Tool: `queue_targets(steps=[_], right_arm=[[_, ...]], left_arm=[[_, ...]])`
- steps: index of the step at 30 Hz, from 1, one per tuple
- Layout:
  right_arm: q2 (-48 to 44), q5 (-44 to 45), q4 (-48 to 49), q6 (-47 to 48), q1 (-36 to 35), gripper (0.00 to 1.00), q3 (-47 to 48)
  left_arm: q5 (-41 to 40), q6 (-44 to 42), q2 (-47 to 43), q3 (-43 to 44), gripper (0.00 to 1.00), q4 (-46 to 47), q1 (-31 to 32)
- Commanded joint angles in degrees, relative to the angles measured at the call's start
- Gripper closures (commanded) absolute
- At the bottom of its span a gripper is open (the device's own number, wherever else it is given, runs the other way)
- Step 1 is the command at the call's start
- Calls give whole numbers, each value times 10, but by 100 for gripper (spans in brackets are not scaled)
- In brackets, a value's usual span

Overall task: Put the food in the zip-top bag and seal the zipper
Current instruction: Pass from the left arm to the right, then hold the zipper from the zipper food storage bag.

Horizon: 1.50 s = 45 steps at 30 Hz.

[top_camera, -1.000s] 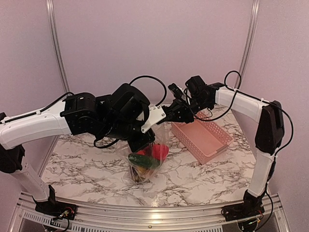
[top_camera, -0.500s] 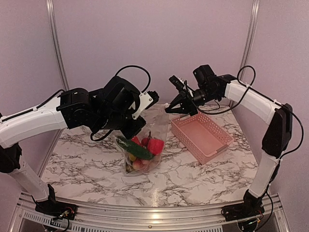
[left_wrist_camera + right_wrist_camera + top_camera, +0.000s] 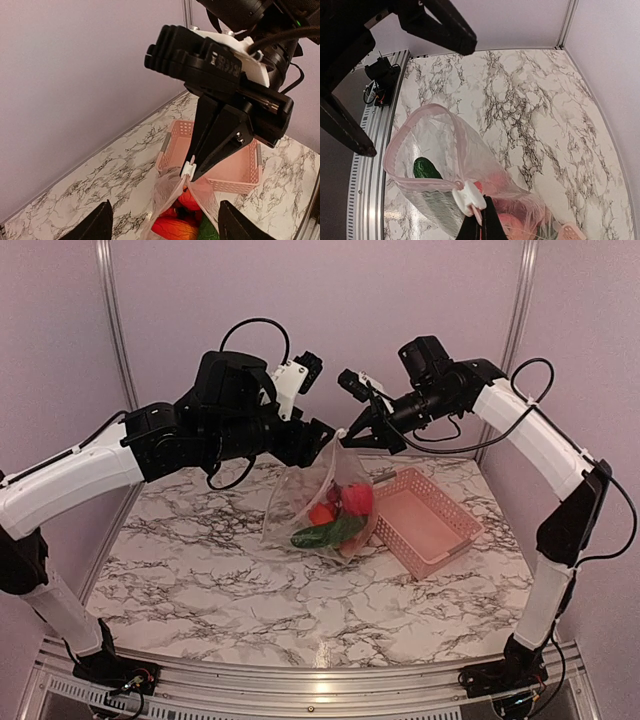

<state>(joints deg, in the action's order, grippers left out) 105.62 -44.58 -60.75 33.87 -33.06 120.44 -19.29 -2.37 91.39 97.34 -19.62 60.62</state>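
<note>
Zip-top bag (image 3: 300, 502), pinched by right gripper (image 3: 343, 437), holds cucumber (image 3: 325, 535), red fruits (image 3: 357, 498).

Pink basket (image 3: 425, 525) sits on the marble table's (image 3: 200, 575) right side

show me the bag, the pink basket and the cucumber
bag (image 3: 297, 506): top external view, clear side wall
pink basket (image 3: 428, 522): top external view, bare floor
cucumber (image 3: 327, 534): top external view, its middle

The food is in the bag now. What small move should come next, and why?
Probably close the left gripper on the free end of the zipper. It is wide open beside the open mouth, and only the right gripper pinches the bag, at the white slider.
</note>
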Motion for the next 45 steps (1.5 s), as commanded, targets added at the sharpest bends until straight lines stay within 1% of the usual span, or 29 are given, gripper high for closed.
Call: queue_targets(steps=[1, 6, 9, 10, 14, 18, 23, 27, 28, 31, 32, 37, 41, 45], right_arm=[[-6, 39, -30, -10, -9, 100, 4], [-26, 65, -18, -31, -10, 100, -11], [-31, 70, -14, -41, -11, 100, -17], [-31, 70, -14, -42, -11, 100, -18], [-33, 66, -16, -41, -11, 100, -19], [-37, 62, -17, -39, -11, 100, -19], [-38, 56, -19, -39, -11, 100, -20], [-37, 54, -19, -42, -11, 100, -19], [-36, 54, -19, -42, -10, 100, -19], [-36, 55, -18, -43, -11, 100, -19], [-37, 54, -19, -43, -11, 100, -20], [-36, 48, -18, -45, -11, 100, -19], [-36, 45, -17, -47, -10, 100, -19], [-36, 44, -17, -49, -11, 100, -18]], left_arm=[[69, 20, 10, 7, 28, 60, -31], [167, 7, 29, 18, 28, 67, -47], [203, -5, 52, 45, 31, 61, -48], [211, -8, 60, 53, 33, 58, -47], [209, -23, 93, 86, 47, 37, -49], [215, -20, 102, 86, 55, 35, -57], [227, -18, 99, 71, 60, 46, -69], [244, -20, 104, 71, 71, 42, -73], [247, -21, 105, 70, 71, 41, -74], [250, -23, 108, 68, 63, 39, -75], [249, -23, 109, 67, 63, 38, -75], [249, -28, 112, 63, 63, 36, -77], [250, -28, 113, 57, 67, 39, -80], [252, -31, 113, 50, 68, 41, -82]])
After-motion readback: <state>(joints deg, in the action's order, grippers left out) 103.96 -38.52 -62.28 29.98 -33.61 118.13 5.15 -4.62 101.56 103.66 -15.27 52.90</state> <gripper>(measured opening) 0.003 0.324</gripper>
